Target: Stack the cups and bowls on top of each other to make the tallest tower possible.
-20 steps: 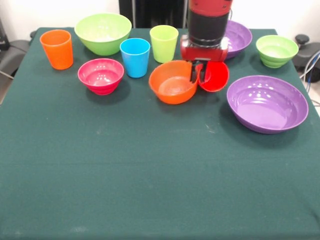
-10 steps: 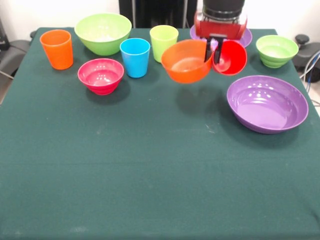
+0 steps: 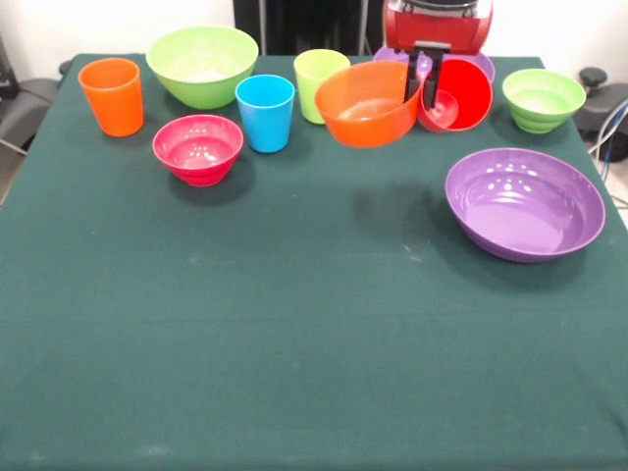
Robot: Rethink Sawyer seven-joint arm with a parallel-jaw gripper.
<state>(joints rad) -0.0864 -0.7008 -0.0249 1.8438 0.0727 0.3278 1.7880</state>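
**Orange bowl and red cup are both up in the air**

Over the last second the red and black gripper point(image 3: 423, 74) has climbed clear of the dark green tablecloth point(image 3: 294, 324). Its jaws are pinched narrow on two touching rims: the glossy orange plastic bowl point(image 3: 368, 106) and the tilted red plastic tumbler point(image 3: 455, 95). No tower exists yet, so I'd guess the big lime-green bowl point(image 3: 202, 65) becomes the base.
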